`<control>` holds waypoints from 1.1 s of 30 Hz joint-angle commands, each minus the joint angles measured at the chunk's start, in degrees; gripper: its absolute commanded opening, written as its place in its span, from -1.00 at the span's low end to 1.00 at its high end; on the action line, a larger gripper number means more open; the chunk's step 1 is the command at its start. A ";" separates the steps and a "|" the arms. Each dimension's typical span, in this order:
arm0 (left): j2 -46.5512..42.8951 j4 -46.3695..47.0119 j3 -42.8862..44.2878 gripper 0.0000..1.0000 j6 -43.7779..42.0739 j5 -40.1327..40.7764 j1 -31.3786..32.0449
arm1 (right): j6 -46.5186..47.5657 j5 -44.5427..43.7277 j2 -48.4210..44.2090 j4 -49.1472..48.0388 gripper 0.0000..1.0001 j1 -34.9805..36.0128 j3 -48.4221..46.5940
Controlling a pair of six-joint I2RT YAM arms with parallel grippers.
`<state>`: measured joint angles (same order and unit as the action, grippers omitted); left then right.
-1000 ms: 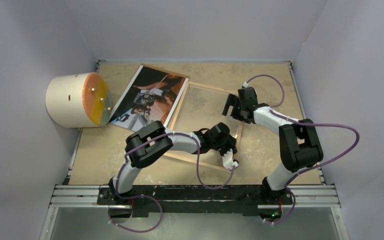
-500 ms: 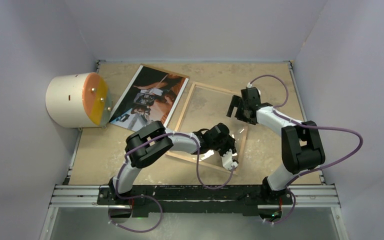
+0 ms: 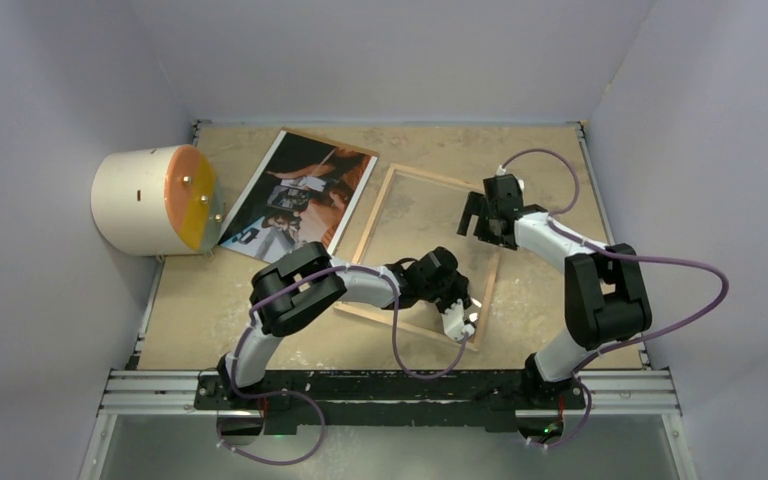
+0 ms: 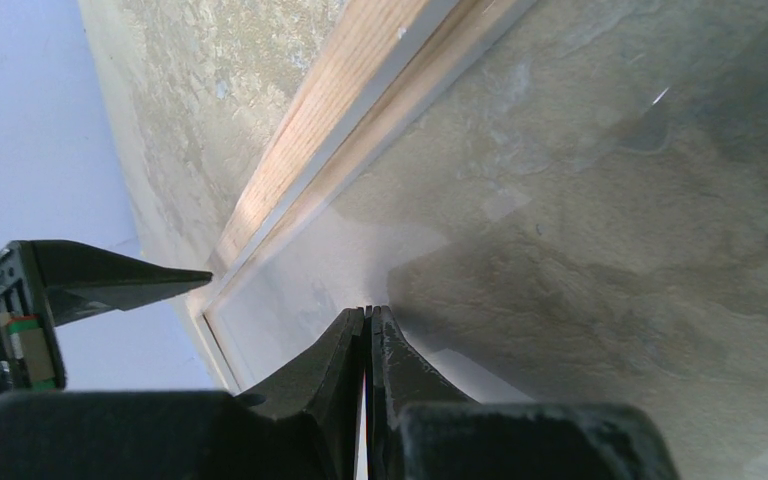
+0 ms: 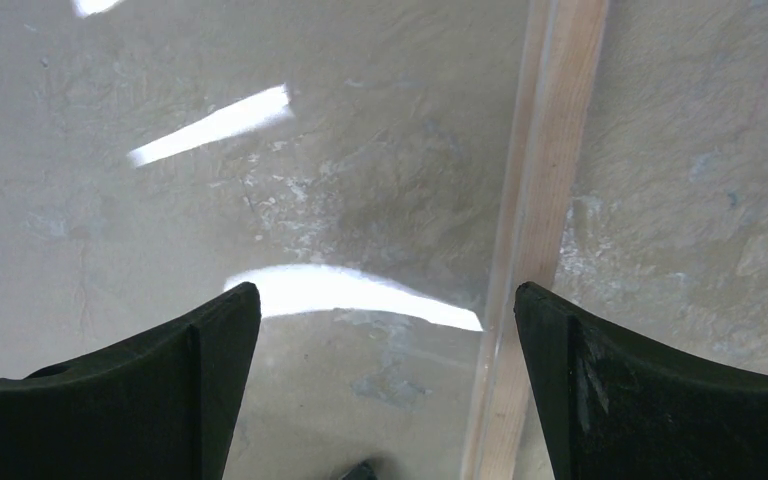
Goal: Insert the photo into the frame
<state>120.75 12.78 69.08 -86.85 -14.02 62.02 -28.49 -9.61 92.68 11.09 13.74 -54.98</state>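
Observation:
The frame (image 3: 365, 240) lies flat in the middle of the table, its wood-brown back up and the glass pane showing the table through it. The photo (image 3: 300, 195) lies picture side up beside the frame's far left corner. My left gripper (image 3: 460, 312) is shut with nothing in it, its tips (image 4: 368, 312) down on the glass near the frame's near right corner, next to a wooden rail (image 4: 330, 130). My right gripper (image 3: 478, 222) hangs open over the frame's right side. Its fingers straddle the right rail (image 5: 550, 200) without touching it.
A white cylinder with an orange face (image 3: 150, 200) lies on its side at the table's left edge, touching the photo's near left corner. Lilac walls close in the table on three sides.
The frame has slid and turned to the right, away from the photo, under my shut left gripper. The right gripper has drifted a little to the right, staying open.

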 commanded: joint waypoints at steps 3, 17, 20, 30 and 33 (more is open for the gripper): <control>-2.63 -2.07 -1.74 -0.85 -0.87 0.31 0.08 | 1.16 -2.05 -3.83 1.17 0.98 -0.55 -1.54; -4.55 1.27 2.83 -0.79 6.61 5.18 0.03 | -2.40 2.85 -6.07 -7.35 0.98 -5.17 -0.54; -5.96 -0.68 6.63 -0.67 11.26 8.07 -0.63 | -2.53 2.80 -3.64 -9.00 0.97 -5.12 -2.26; -12.99 -32.36 23.66 0.00 32.84 9.42 -12.80 | -3.05 1.17 3.94 -8.63 0.88 -5.21 -10.14; -14.04 -38.62 23.61 0.01 37.40 8.58 -21.10 | -2.88 2.62 3.99 -7.15 0.72 -5.21 -12.21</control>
<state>110.48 -11.88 91.07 -60.07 -4.91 50.85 -30.89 -7.86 97.67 3.99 8.34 -62.54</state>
